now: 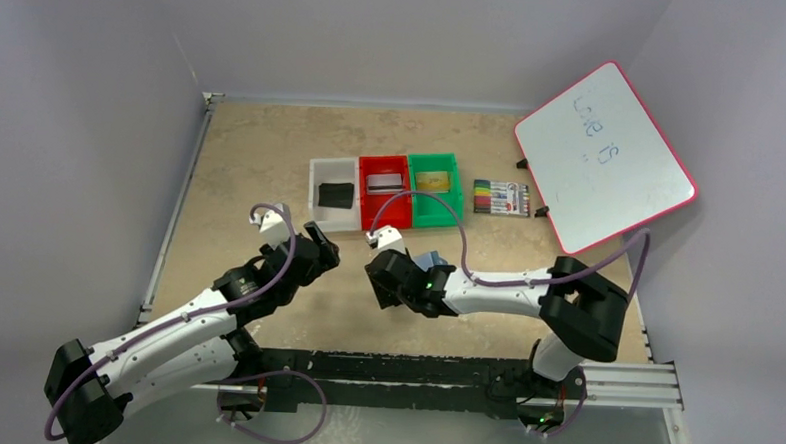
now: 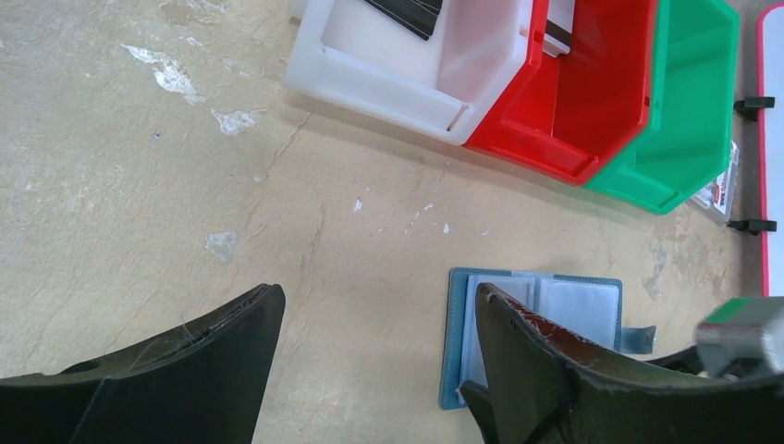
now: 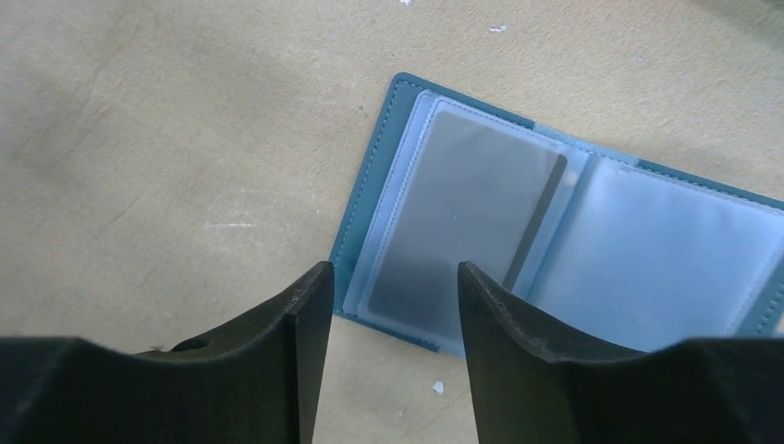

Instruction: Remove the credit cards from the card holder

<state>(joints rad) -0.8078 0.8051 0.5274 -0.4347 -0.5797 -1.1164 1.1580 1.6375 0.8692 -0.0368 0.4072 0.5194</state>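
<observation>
While the card holder [image 3: 564, 240] lies open flat, just near of the bins [image 1: 362, 191], a grey card [image 3: 462, 213] sits pocketed. Right gripper [image 3: 393, 270] is spread, empty, over that page: pinch the card's edge. Left gripper [image 2: 379, 291], also spread, should pin the holder.

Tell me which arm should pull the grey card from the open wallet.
Right. The right gripper, open, hangs directly over the grey card in the wallet; the left gripper, also open, sits off to its side.
</observation>
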